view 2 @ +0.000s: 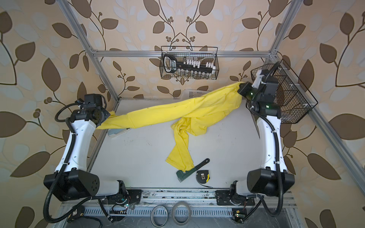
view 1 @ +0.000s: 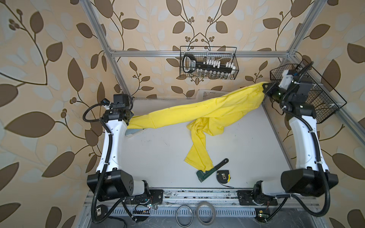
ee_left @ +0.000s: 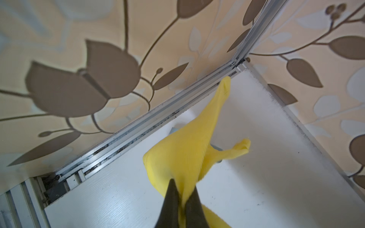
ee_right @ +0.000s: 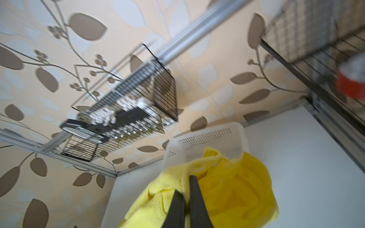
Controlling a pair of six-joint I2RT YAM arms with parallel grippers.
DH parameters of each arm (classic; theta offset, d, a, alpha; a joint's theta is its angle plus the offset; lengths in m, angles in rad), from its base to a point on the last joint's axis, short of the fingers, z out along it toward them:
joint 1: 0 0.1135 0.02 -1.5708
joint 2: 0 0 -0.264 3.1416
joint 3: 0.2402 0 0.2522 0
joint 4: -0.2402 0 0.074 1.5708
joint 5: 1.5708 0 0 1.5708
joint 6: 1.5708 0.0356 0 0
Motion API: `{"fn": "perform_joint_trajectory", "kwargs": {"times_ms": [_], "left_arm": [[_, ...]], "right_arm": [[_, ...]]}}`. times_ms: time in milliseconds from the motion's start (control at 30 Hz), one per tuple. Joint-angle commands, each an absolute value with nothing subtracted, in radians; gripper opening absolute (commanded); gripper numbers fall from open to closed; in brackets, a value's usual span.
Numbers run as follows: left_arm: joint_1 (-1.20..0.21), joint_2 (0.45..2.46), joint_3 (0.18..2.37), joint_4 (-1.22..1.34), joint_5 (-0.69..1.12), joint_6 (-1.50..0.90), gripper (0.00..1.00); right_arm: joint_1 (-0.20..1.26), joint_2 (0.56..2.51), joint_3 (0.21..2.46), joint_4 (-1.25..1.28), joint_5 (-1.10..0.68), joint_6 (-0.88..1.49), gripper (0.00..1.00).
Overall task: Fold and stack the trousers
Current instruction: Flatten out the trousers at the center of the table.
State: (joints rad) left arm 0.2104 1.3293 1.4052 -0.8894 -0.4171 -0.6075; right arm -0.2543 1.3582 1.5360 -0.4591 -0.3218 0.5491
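Observation:
The yellow trousers [view 1: 199, 112] [view 2: 177, 111] hang stretched in the air between my two grippers, across the back of the white table [view 1: 158, 154]. My left gripper [view 1: 132, 116] [ee_left: 182, 189] is shut on one end of the trousers at the table's left edge. My right gripper [view 1: 264, 86] [ee_right: 186, 187] is shut on the other end, raised at the back right. The second leg [view 1: 199, 150] droops to the table, and its hem lies on a green wrench [view 1: 209, 171]. The trousers [ee_left: 189, 150] [ee_right: 227, 189] show in both wrist views.
A tape measure [view 1: 223, 176] lies beside the wrench near the front. A white perforated basket [view 1: 212, 94] [ee_right: 207, 142] stands at the back behind the cloth. A wire basket [view 1: 208, 63] hangs on the back wall, another wire basket [view 1: 316, 98] at the right. A flat grey thing [view 1: 135, 132] lies under the left end.

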Motion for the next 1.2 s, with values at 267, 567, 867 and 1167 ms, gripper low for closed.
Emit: {"fn": "perform_joint_trajectory", "kwargs": {"times_ms": [267, 567, 867, 1167], "left_arm": [[0.223, 1.236, 0.961, -0.786, -0.229, -0.819, 0.00], [0.179, 1.208, 0.896, -0.815, -0.276, -0.849, 0.00], [0.205, 1.220, 1.013, -0.817, -0.379, -0.800, 0.00], [0.309, 1.289, 1.230, -0.800, -0.396, -0.747, 0.00]], "right_arm": [[-0.482, 1.055, 0.806, -0.413, -0.304, 0.598, 0.00], [-0.499, 0.998, 0.721, -0.419, -0.224, 0.652, 0.00], [-0.395, 1.018, 0.718, -0.346, -0.198, 0.638, 0.00], [-0.168, 1.091, 0.820, -0.166, -0.084, 0.620, 0.00]]}}
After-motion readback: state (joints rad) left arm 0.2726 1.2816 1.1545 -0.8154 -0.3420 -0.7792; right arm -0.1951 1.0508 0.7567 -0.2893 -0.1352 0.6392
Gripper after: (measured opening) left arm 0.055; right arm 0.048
